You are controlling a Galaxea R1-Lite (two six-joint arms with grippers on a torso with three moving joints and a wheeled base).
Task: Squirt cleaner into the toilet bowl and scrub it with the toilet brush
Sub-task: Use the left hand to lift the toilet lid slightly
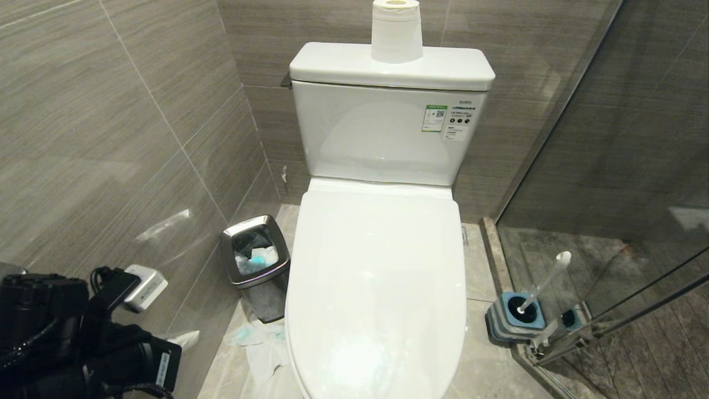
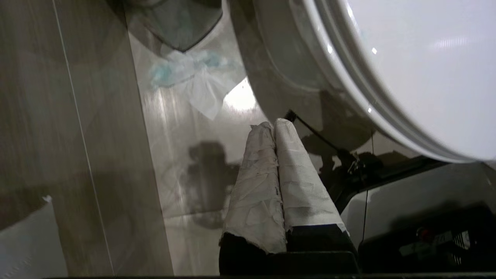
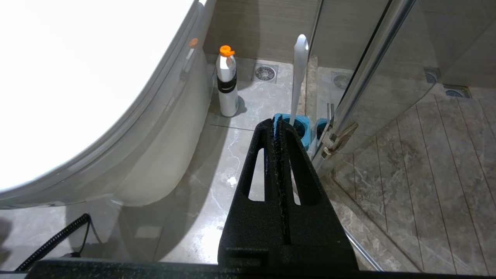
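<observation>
The toilet's white lid (image 1: 376, 277) is down, so the inside of the toilet bowl is hidden; its outer wall (image 3: 166, 147) shows beside my right gripper. The toilet brush stands on the floor right of the toilet. Its white handle (image 1: 545, 282) leans out of a blue-and-grey holder (image 1: 512, 316), which hides the head. What looks like a cleaner bottle is in view. My left gripper (image 2: 273, 124), with fingers wrapped in white tape, is shut and empty, low beside the toilet's left front. My right gripper (image 3: 277, 122) is shut and empty, pointing toward the brush handle (image 3: 298, 77).
A steel waste bin (image 1: 256, 266) stands left of the toilet, with blue-stained tissue (image 1: 260, 343) on the floor by it. A white bottle with an orange cap (image 3: 227, 83) stands behind the toilet's right side. A glass shower door (image 1: 637, 166) closes the right. A paper roll (image 1: 396, 30) sits on the tank.
</observation>
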